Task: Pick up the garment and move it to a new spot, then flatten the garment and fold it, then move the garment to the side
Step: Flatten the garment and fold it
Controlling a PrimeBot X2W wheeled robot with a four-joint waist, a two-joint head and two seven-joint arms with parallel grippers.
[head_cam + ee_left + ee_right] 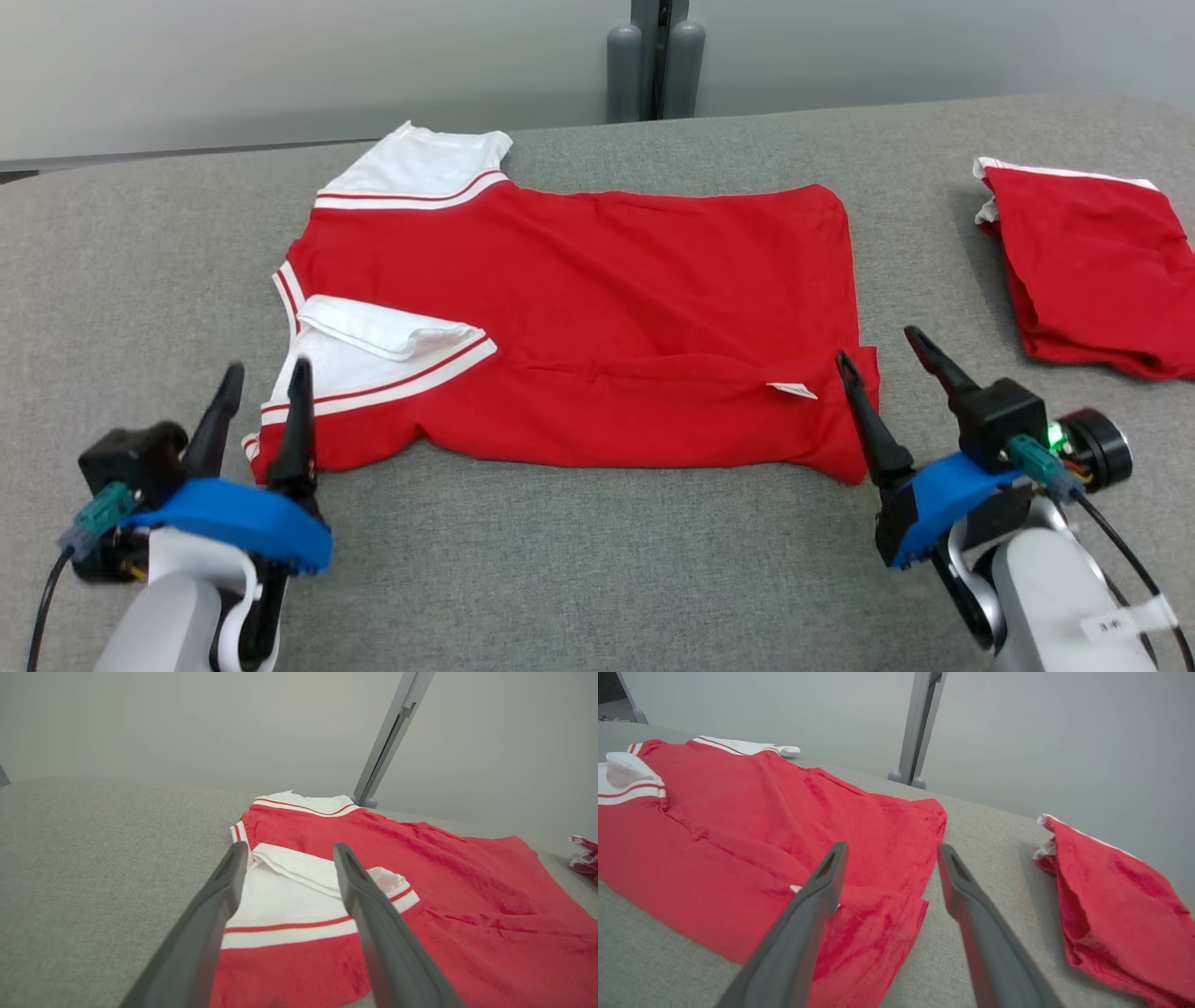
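My left gripper (267, 367) and right gripper (876, 343) gape empty at the garment's (597, 308) near, folded-over edge. I judge folding underway; next, pinch that edge ahead of each.

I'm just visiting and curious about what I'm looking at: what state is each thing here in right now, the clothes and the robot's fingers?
Red and white shirt: spread on the grey table, near edge folded over, not held.
Second red garment: folded, lying apart at the right.
Left fingers: open, holding nothing.
Right fingers: open, holding nothing.
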